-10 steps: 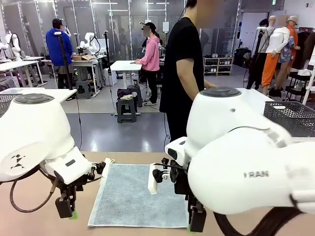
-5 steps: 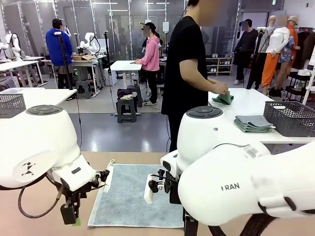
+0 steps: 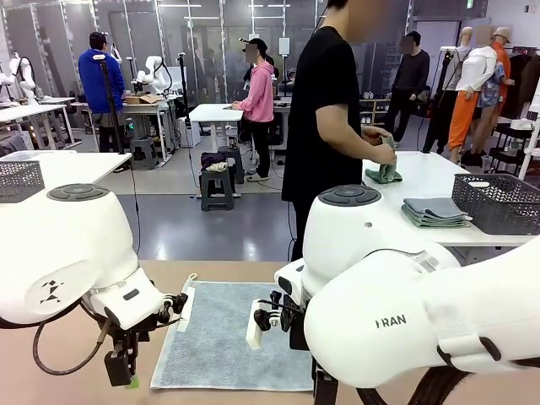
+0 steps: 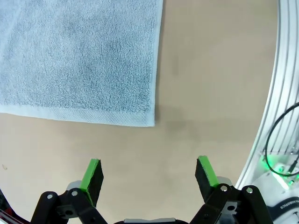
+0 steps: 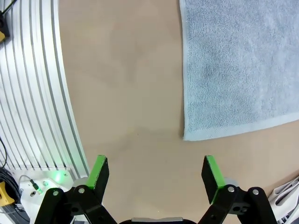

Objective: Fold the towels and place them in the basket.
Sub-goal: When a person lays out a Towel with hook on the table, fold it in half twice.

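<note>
Towel (image 4: 79,56), corners just ahead of left end effector (image 4: 148,164), right end effector (image 5: 155,162)

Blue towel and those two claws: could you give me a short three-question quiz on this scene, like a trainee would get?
1. True or false: the light blue towel lies spread flat on the table.
2. The left gripper is: A) shut on the towel; B) open over bare table beside a towel corner; C) inside a basket.
3. What colour is the cloth in the person's hands?
Key: 1 true; 2 B; 3 green.
</note>
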Controlling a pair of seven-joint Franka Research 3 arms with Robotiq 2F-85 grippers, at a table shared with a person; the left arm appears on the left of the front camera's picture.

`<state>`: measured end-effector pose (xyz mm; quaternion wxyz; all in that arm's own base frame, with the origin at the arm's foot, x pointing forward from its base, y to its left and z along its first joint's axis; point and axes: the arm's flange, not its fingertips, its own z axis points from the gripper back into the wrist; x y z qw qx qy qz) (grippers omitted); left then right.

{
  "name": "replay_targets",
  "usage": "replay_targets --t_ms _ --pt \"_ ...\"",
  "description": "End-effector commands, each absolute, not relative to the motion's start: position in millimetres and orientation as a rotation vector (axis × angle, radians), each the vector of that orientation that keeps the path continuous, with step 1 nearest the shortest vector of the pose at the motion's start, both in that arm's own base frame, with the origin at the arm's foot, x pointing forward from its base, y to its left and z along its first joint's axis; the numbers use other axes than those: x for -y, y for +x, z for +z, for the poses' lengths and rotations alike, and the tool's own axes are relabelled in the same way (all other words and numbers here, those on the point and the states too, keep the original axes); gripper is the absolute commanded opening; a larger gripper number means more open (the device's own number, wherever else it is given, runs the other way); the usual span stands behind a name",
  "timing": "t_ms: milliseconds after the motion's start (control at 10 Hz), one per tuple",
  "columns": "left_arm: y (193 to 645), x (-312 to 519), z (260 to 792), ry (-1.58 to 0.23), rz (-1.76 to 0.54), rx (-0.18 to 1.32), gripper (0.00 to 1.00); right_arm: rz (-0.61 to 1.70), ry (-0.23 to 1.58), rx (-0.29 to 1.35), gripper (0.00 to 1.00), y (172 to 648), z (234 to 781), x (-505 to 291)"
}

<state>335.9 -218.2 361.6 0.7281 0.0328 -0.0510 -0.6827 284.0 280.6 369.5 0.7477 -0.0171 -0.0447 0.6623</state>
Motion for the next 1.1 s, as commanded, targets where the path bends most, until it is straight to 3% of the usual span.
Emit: replay_targets --t_ms 0,600,1000 --pt "335.9 218.2 361.6 0.072 -1.505 0.112 1.0 1.448 -0.037 0.1 1.0 284.2 369.7 -280.7" --pt "333.8 226.1 336.5 -0.012 -1.612 0.077 1.0 1.522 -0.004 0.112 1.0 316.6 336.5 -265.4" --pt "336.1 231.1 317.1 -0.013 -1.648 0.13 1.0 1.581 0.012 0.106 1.0 328.4 307.5 -261.9"
